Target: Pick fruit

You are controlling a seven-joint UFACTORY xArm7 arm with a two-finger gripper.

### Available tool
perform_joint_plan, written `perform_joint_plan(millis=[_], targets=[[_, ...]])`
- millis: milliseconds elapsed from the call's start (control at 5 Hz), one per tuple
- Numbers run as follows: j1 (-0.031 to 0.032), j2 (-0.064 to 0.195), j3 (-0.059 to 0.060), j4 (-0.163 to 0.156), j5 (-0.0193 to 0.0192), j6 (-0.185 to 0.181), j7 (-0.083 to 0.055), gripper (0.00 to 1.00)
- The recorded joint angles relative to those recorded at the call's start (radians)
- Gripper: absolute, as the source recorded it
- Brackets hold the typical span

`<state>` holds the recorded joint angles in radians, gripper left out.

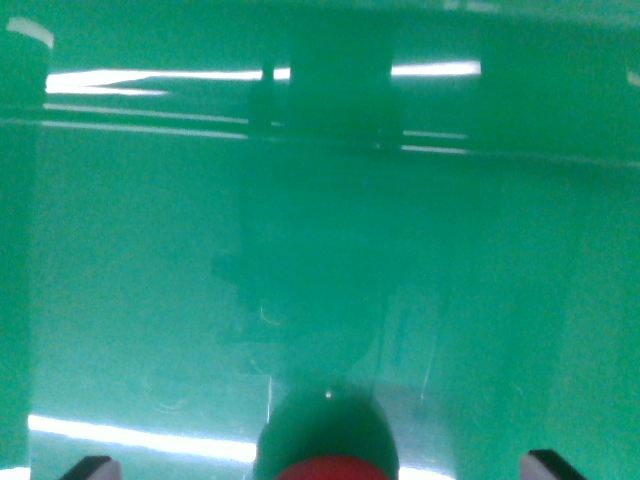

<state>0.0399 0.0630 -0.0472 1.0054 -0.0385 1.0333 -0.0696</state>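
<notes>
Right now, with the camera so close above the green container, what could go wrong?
1. Only the top of the red fruit shows at the bottom edge, so the hold on it cannot be checked; it may slip.
2. The end effector tips sit near the glossy green container floor and might scrape it.
3. Glare streaks could mislead vision.

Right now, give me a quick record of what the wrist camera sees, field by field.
surface: glossy green container floor and wall, streaked with light reflections
fruit: red rounded object, only its top visible at the bottom edge
gripper: two dark fingertips at the bottom corners, set wide apart, open
contact: fingertips not touching the red object
fruit type: cannot tell
</notes>
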Motion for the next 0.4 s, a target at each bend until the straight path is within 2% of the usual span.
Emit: perform_joint_plan(millis=[200,400], targets=[[-0.0016,0.001,-0.002,-0.045,-0.0062,-0.039,0.002,0.00],[-0.0016,0.001,-0.002,-0.045,-0.0062,-0.039,0.002,0.00]])
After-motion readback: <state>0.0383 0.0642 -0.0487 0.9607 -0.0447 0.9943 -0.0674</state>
